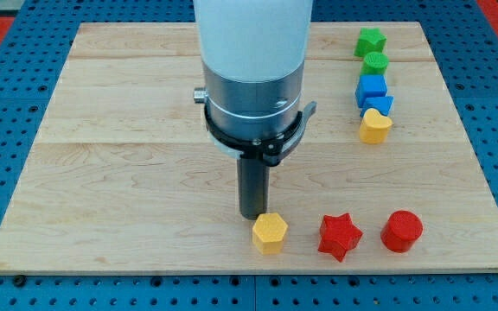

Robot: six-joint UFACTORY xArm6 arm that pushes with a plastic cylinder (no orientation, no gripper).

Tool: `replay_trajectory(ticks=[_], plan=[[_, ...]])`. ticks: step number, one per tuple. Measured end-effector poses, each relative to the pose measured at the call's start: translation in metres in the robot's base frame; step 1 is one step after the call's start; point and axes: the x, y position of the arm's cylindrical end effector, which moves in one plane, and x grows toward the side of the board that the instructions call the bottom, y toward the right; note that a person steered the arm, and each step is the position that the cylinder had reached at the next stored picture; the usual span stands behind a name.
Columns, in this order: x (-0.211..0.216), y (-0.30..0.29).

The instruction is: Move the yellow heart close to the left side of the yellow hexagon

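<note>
My tip (252,215) sits low on the bench (102,173), near the middle of the bottom edge, just at the upper left of the yellow hexagon (269,232); whether it touches the block I cannot tell. There is no claw on this arm, only the rod, so nothing is open or closed. The arm's white and metal body (251,78) runs off the top of the view and hides the bench behind it. The yellow heart (374,126) lies well apart, near the right edge, at the foot of a column: green star (370,41), a second green block (375,63), two blue blocks (372,86) (379,104), shapes unclear and overlapping. Along the bottom edge, right of the hexagon, stand a red star (339,236) and a red cylinder (401,231).
</note>
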Motion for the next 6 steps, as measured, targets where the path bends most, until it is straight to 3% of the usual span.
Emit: replay_trajectory(ticks=[3, 4, 5, 6], plan=[[-0.077, 0.181], [-0.086, 0.21], [-0.115, 0.21], [-0.115, 0.187]])
